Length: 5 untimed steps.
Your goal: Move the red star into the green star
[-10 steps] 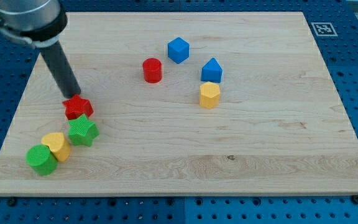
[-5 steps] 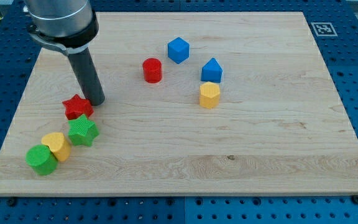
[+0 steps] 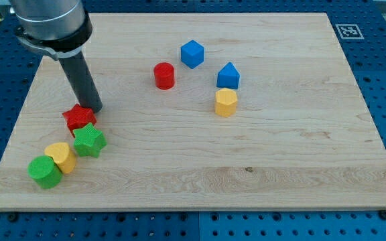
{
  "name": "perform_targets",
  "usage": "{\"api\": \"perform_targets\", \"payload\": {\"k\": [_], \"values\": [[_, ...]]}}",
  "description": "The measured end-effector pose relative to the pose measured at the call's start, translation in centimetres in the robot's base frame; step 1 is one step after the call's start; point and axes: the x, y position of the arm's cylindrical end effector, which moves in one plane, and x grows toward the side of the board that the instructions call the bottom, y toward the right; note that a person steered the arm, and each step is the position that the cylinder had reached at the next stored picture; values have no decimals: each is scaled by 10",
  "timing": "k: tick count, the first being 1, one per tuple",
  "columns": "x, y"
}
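The red star [image 3: 78,118] lies at the view's left on the wooden board [image 3: 260,161]. The green star [image 3: 89,141] sits just below and slightly right of it, their edges touching or nearly so. My tip [image 3: 93,108] stands at the red star's upper right edge, right against it. The dark rod rises from there toward the view's top left.
A yellow block [image 3: 61,157] and a green cylinder [image 3: 44,172] lie below left of the green star. A red cylinder [image 3: 164,75], a blue cube [image 3: 191,53], a blue block [image 3: 228,75] and a yellow block [image 3: 226,102] sit mid-board.
My tip swung from the red star's top to its right, then came back left against it. The red star has shifted slightly left.
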Motion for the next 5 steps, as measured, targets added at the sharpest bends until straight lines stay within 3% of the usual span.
{"api": "perform_targets", "payload": {"k": [3,5], "values": [[6,-14],[32,-14]]}}
